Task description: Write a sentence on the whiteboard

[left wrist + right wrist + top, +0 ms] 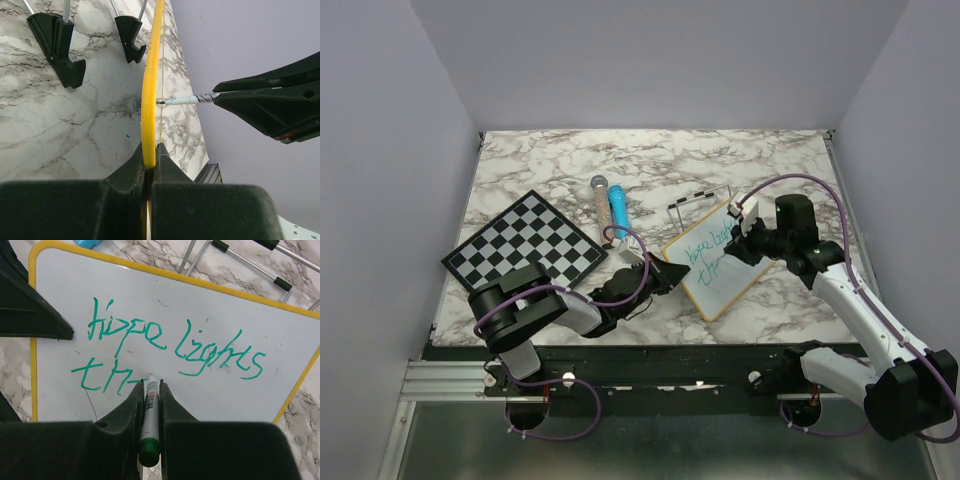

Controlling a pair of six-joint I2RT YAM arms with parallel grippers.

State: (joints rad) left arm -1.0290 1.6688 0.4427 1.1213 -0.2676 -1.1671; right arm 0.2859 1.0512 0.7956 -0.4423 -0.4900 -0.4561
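- Right jaws clamp the marker; its tip, at 12 o'clock, touches the whiteboard where the sentence stops; blank board lies at 3 o'clock
- Left jaws pinch its yellow edge

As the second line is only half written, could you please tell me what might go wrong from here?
The left gripper pinches only the edge of the yellow-framed whiteboard, so marker pressure could tip or slip it. The right gripper, holding the green-ended white marker, sits just under the green handwritten sentence and might smear it.
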